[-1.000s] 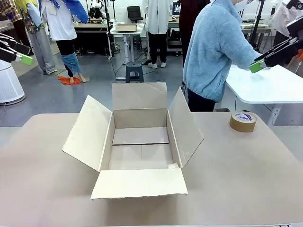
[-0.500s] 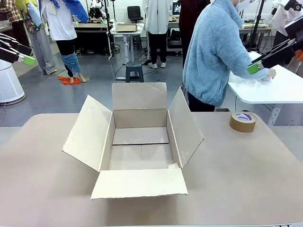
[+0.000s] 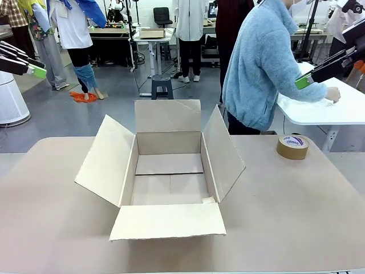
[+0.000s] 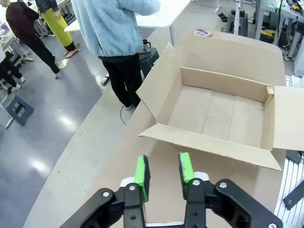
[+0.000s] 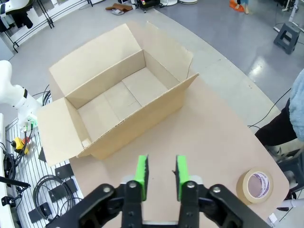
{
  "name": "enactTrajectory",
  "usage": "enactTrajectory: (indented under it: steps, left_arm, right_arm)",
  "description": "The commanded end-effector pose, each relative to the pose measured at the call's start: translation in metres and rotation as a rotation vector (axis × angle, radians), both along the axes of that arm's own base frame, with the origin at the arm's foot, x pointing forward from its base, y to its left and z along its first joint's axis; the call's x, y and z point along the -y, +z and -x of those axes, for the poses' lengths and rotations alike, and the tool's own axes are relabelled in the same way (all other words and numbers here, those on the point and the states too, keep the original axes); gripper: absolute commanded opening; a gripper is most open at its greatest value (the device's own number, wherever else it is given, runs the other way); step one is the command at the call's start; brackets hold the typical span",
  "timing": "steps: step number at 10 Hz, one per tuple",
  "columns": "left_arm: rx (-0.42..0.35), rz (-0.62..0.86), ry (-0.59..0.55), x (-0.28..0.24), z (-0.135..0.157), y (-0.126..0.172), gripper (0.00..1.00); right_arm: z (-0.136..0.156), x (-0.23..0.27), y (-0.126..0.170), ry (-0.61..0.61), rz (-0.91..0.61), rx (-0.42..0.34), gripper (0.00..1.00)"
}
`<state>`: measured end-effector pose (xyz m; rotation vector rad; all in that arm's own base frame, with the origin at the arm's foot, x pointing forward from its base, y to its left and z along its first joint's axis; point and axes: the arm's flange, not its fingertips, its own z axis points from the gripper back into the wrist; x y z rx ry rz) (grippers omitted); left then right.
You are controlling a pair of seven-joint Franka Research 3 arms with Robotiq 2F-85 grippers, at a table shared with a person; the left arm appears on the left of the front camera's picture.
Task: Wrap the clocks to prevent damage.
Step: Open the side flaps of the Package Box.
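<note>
**1. Progress.** We judge the task as not begun. No wrapped clock lies in the box or on the desk, and we cannot tell where the clocks or any wrapping material are. Every step is left: fetch, wrap and, we presume, pack.

**2. Left side.** The left gripper hangs high over the desk's left side, well apart from everything on the desk. In its wrist view the pads stand a narrow gap apart and clamp nothing.

**3. Middle.** The box stands at the middle of the desk. All four flaps are folded out and the floor is bare. It lies below and between the two grippers, well apart from each.

**4. Right side.** The tape lies flat near the desk's far right corner. Beyond the far edge a person leans over a white table with one hand on its top. We cannot tell what that hand touches.

The right gripper hangs high over the desk's right side. Its pads also stand a narrow gap apart, clamped on nothing.

**5. Clocks and grippers.** We cannot state where the clocks lie relative to either gripper. We judge that the next move needs a clock brought to the desk.
</note>
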<state>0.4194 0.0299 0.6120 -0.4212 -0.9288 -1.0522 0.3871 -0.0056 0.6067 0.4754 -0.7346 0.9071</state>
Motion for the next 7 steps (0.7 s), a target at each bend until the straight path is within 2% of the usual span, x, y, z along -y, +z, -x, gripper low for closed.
enactTrajectory:
  steps: [1, 7]
  left_arm:
    - [-0.005, -0.018, -0.015, -0.0021, 0.0001, -0.0033, 0.00]
    - [-0.007, -0.013, -0.011, -0.0038, 0.0025, -0.0029, 0.00]
  right_arm:
    - [-0.0009, 0.0014, -0.0007, 0.013, 0.036, -0.005, 0.00]
    - [0.0011, -0.0047, -0.0017, 0.022, 0.059, -0.006, 0.00]
